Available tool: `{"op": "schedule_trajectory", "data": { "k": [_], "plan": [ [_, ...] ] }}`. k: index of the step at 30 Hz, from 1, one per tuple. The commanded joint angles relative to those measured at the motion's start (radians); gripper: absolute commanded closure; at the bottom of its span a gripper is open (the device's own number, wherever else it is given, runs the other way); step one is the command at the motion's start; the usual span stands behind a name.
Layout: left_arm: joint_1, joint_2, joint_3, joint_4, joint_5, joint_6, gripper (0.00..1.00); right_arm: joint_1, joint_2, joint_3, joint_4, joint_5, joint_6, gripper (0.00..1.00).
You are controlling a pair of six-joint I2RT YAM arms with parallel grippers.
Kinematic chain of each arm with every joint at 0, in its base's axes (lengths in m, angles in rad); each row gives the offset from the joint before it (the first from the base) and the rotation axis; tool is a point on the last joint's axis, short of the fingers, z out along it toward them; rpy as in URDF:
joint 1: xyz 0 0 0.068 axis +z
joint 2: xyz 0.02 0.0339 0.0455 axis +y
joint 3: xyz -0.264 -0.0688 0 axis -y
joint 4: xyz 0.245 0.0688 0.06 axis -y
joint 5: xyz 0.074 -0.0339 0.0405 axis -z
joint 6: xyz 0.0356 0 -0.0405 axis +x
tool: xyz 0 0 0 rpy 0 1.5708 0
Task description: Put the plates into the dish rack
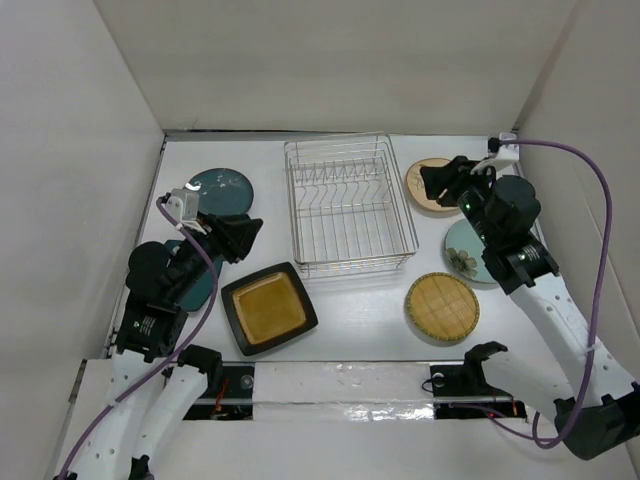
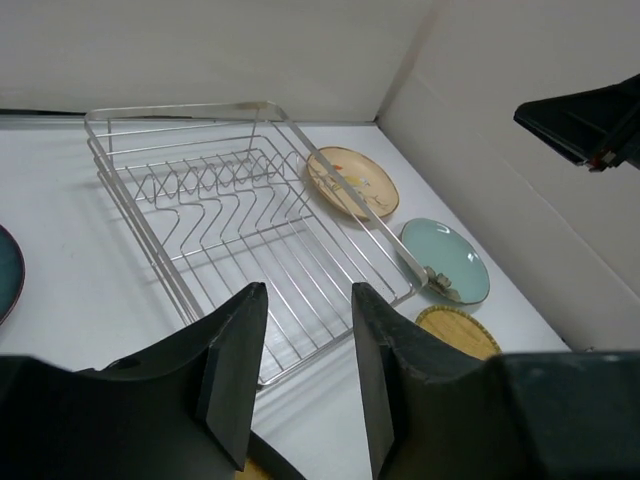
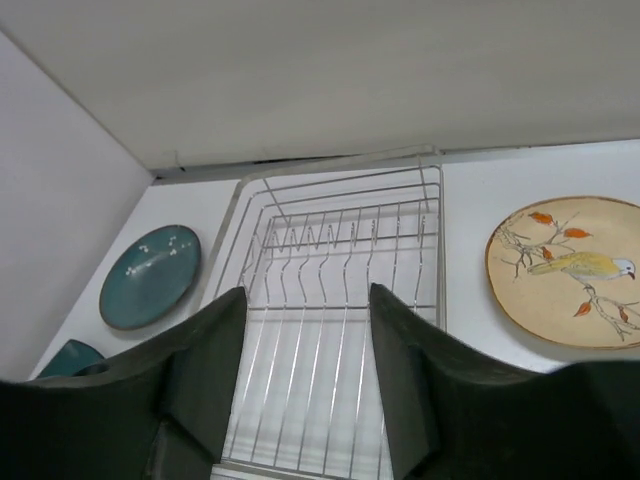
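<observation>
The silver wire dish rack [image 1: 355,264] stands empty at mid-table. To its left lie a dark teal plate [image 1: 220,188], a second teal plate [image 1: 198,280] partly under my left arm, and the black square plate with amber centre [image 1: 268,308]. To its right lie the tan bird plate [image 1: 432,198], the pale blue flowered plate [image 1: 462,252] and the yellow grid plate [image 1: 442,307]. My left gripper [image 1: 255,236] is open and empty, above the table left of the rack. My right gripper [image 1: 427,180] is open and empty, over the tan plate.
White walls enclose the table on the left, back and right. In the left wrist view, the rack [image 2: 175,108] lies ahead of my open left gripper [image 2: 308,292]. In the right wrist view, the rack [image 3: 340,175] lies below my open right gripper [image 3: 305,295].
</observation>
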Motion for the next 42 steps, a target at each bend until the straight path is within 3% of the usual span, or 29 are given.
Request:
{"op": "schedule_trajectory", "data": {
  "k": [1,3,4,6,7,14,15,16,18,19,21,22,25,33,42],
  "plan": [
    [0.004,-0.002,0.014,0.008,0.030,0.037,0.64,-0.060,0.021,0.016,0.038,-0.053,0.031,0.54],
    [0.004,-0.008,0.026,-0.025,0.028,0.064,0.70,-0.098,0.044,0.010,0.041,-0.060,0.056,0.78],
    [0.004,-0.021,0.026,-0.032,0.032,0.071,0.77,-0.118,0.052,0.008,0.038,-0.056,0.063,0.99],
    [0.004,-0.041,0.009,-0.029,0.035,0.078,0.87,-0.176,0.069,0.007,0.038,-0.042,0.085,1.00],
    [0.004,-0.059,0.003,-0.029,0.032,0.078,1.00,-0.196,0.082,0.002,0.047,-0.037,0.089,1.00],
    [0.004,-0.111,-0.075,-0.013,0.016,0.086,1.00,-0.423,0.252,-0.015,0.129,-0.066,0.187,1.00],
    [0.004,-0.110,-0.081,-0.015,0.016,0.088,1.00,-0.460,0.280,-0.018,0.147,-0.100,0.194,0.95],
    [0.004,-0.105,-0.082,-0.021,0.016,0.091,0.96,-0.474,0.306,-0.021,0.164,-0.108,0.198,0.71],
    [0.004,-0.107,-0.082,-0.036,0.009,0.095,0.85,-0.496,0.386,-0.019,0.193,-0.113,0.218,0.51],
    [0.004,-0.108,-0.083,-0.038,0.005,0.095,0.73,-0.515,0.411,-0.022,0.208,-0.111,0.227,0.36],
    [0.004,-0.117,-0.085,-0.047,-0.008,0.095,0.64,-0.538,0.493,-0.025,0.251,-0.097,0.263,0.28],
    [0.004,-0.123,-0.083,-0.051,-0.011,0.097,0.58,-0.569,0.524,-0.019,0.267,-0.102,0.275,0.26],
    [-0.008,-0.130,-0.082,-0.067,-0.039,0.103,0.54,-0.620,0.656,0.008,0.300,-0.163,0.306,0.27],
    [-0.019,-0.140,-0.081,-0.070,-0.044,0.106,0.53,-0.677,0.903,0.122,0.271,-0.335,0.339,0.31],
    [-0.019,-0.134,-0.082,-0.073,-0.050,0.107,0.53,-0.710,1.102,0.221,0.285,-0.479,0.373,0.45]
  ]
}}
